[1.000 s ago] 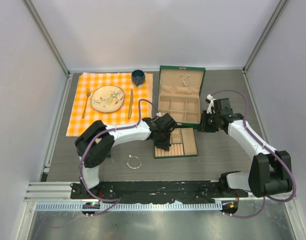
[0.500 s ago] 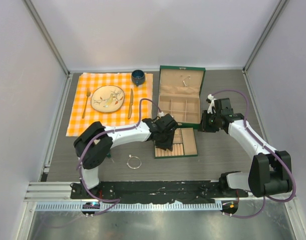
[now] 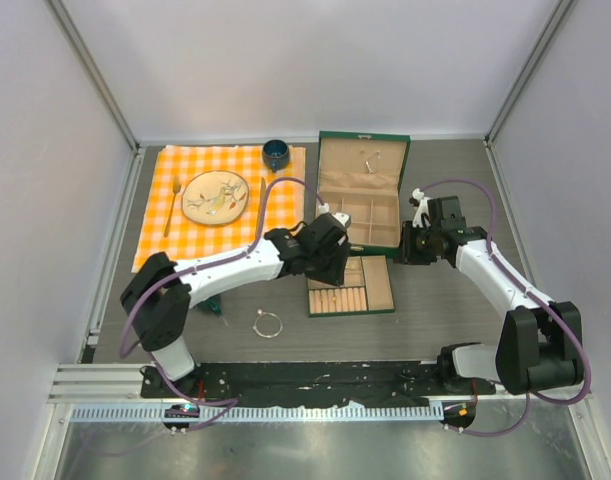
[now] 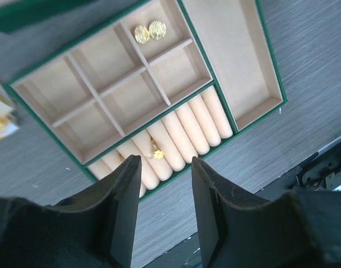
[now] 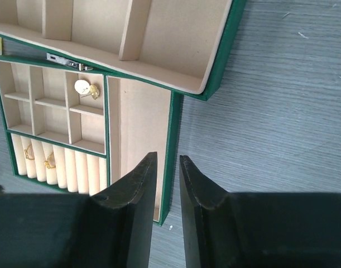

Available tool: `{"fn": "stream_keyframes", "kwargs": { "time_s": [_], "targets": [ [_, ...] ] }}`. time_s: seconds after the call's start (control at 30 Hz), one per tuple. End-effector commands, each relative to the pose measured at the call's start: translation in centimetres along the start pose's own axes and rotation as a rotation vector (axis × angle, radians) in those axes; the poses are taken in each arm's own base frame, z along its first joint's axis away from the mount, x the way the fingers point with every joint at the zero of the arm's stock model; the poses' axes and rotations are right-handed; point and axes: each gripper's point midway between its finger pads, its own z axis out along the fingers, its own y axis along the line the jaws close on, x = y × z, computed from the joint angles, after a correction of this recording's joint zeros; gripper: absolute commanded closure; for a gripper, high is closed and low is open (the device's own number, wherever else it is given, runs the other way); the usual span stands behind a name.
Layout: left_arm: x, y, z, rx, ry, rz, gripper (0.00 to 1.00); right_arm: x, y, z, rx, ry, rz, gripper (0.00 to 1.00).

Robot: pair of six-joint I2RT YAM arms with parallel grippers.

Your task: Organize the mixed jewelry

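Observation:
The green tray [image 3: 381, 290] lies in front of the open green box [image 3: 363, 190]. My left gripper [image 4: 164, 164] hovers open and empty over the tray's ring rolls [image 4: 181, 131], where a tiny gold flower piece [image 4: 157, 153] sits. Two gold studs [image 4: 148, 32] lie in a corner compartment. A thin silver bangle [image 3: 268, 324] lies on the table left of the tray. My right gripper [image 5: 167, 159] hangs above the tray's right edge [image 5: 171, 139], its jaws narrowly apart with nothing between them. From there I see a pale stud [image 5: 82, 86] and gold rings [image 5: 49, 163] on the rolls.
An orange checked cloth [image 3: 220, 235] at the back left carries a plate [image 3: 214, 196], a gold fork [image 3: 171, 205], a gold knife [image 3: 260, 205] and a dark cup [image 3: 276, 154]. The arm bases and a black rail [image 3: 315, 380] line the near edge.
My left gripper has opened and lifted back off the ring rolls, leaving the gold flower piece there. Its elbow swung left. The right arm has stayed still.

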Motion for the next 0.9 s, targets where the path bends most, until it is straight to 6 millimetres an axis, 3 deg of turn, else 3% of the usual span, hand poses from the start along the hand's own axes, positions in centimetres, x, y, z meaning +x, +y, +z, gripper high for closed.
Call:
{"fn": "stream_keyframes", "kwargs": {
  "time_s": [0.0, 0.07, 0.13, 0.23, 0.53, 0.87],
  "targets": [
    [-5.1, 0.3, -4.8, 0.039, -0.159, 0.16, 0.54, -2.2, 1.2, -1.4, -0.058, -0.085, -0.066, 0.7],
    [-5.4, 1.3, -5.5, 0.063, -0.156, 0.243, 0.45, -2.6, 1.6, -1.9, -0.076, -0.105, -0.092, 0.69],
    [-5.9, 2.0, -6.7, 0.057, -0.167, 0.312, 0.42, -3.0, 2.0, -2.4, -0.089, -0.118, -0.109, 0.66],
    [-4.7, 4.0, -7.3, 0.004, -0.097, 0.503, 0.42, -3.5, 2.6, -3.1, -0.11, -0.146, -0.141, 0.63],
    [1.6, 9.4, -8.0, -0.021, 0.023, 0.847, 0.28, -4.7, 5.9, -4.2, -0.167, -0.191, -0.314, 0.58],
    [5.4, 13.9, -6.5, 0.005, 0.149, 0.959, 0.23, -4.4, 8.1, -3.8, -0.182, -0.208, -0.405, 0.57]
  ]
}}
